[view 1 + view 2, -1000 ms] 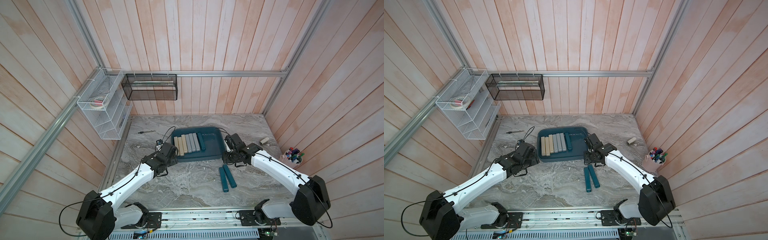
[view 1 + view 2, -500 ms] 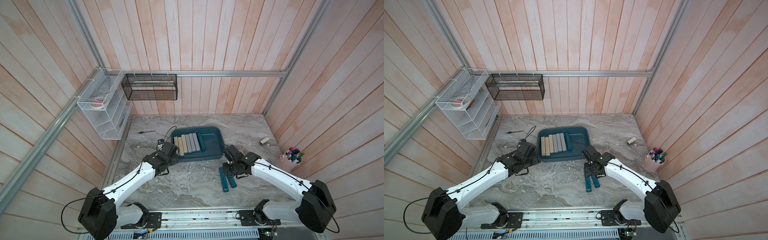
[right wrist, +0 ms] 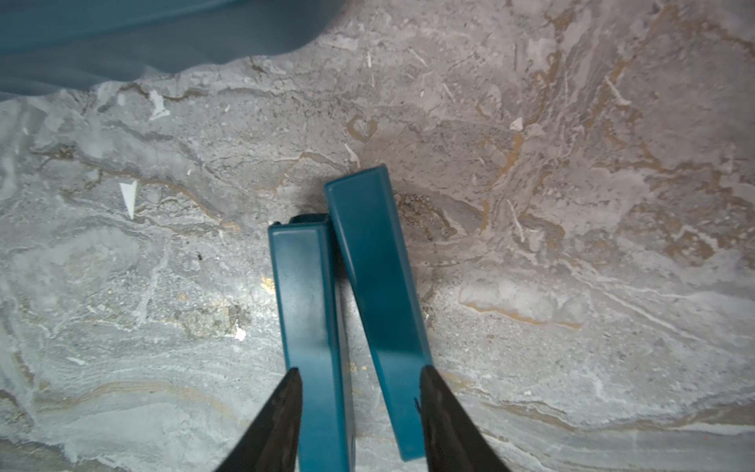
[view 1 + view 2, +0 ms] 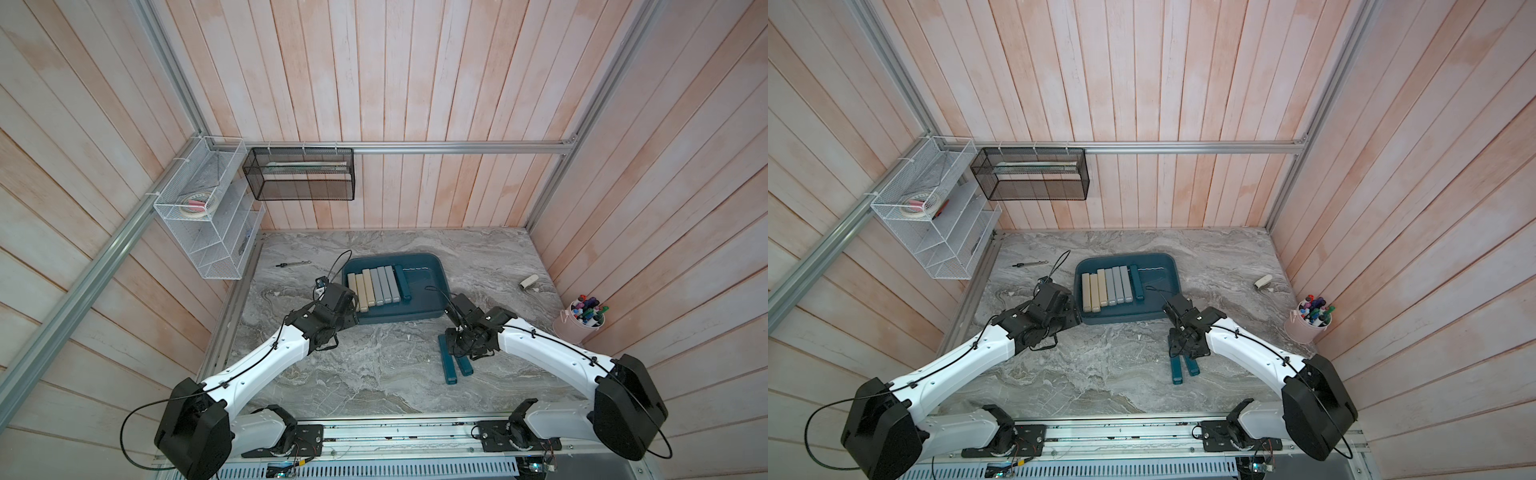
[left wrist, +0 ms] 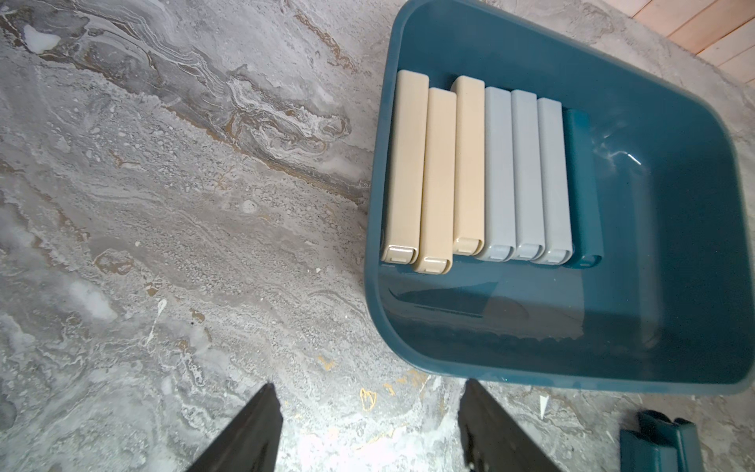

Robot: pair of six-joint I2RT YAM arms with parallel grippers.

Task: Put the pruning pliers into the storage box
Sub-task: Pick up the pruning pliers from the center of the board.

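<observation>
finding seven pruning pliers (image 4: pixel 376 286) lying in a row on the left side of the storage box (image 4: pixel 422 297): three beige, three grey, one teal. spotting two teal bars (image 4: pixel 451 365) lying on the table (image 4: pixel 374 374), near and right of the box. hovering the right gripper (image 3: pixel 359 370) over that pair, jaws apart, straddling both. keeping the left gripper (image 5: pixel 369 384) by the box's near-left corner, jaws apart, gripping nothing.
</observation>
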